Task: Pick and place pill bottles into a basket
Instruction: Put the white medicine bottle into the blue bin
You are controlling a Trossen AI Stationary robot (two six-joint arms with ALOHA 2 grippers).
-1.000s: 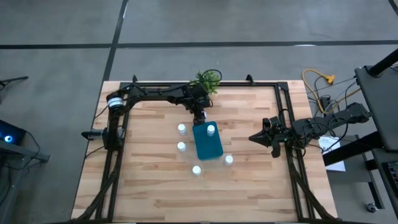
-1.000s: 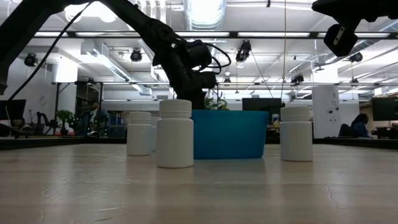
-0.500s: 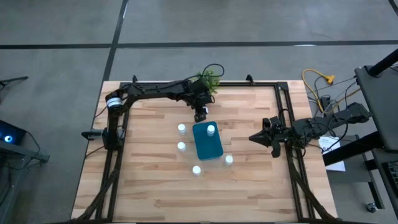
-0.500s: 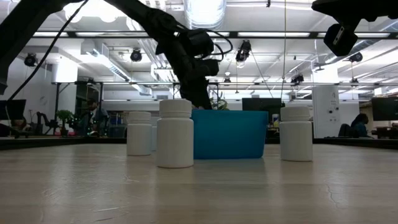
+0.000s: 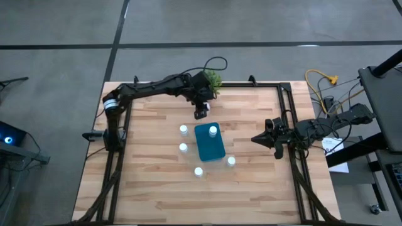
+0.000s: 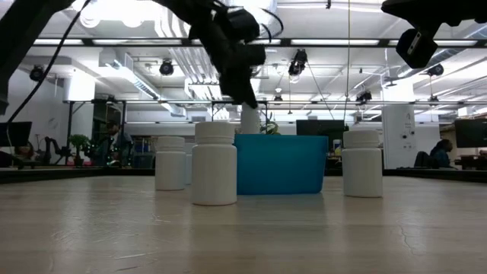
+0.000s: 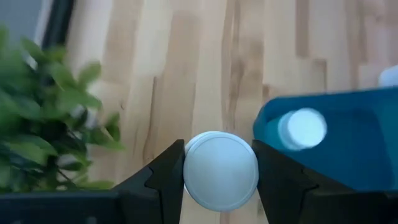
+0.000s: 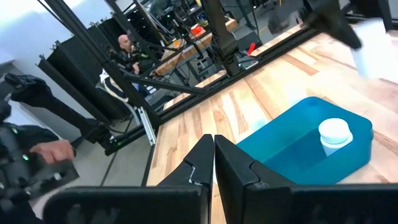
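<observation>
The held pill bottle (image 7: 221, 171) sits clamped cap-up between the fingers (image 7: 163, 180) of the left gripper (image 5: 201, 113), which close on its sides about halfway through their travel. In the low view this bottle (image 6: 249, 120) hangs clear above the basket (image 6: 280, 163), near its far end. The raised carry height lets the bottle pass over the basket wall without contact.

The basket (image 5: 210, 148) lies near the middle of the table (image 5: 151, 182), with its long side running front to back. One bottle (image 5: 213, 130) already stands inside it, at the end nearest the left gripper. Four more bottles remain on the table around the basket: two (image 5: 183, 130) (image 5: 183, 147) just beside its left wall, one (image 5: 198, 171) near its front left corner, and one (image 5: 231, 161) near its front right corner.

A small green plant (image 5: 213, 79) stands at the far table edge, just behind the left gripper.

The right gripper (image 5: 259, 139) waits at the right table edge, well apart from the basket, fingers (image 8: 200, 167) pressed fully together and empty. This keeps the right arm out of the left arm's path.
</observation>
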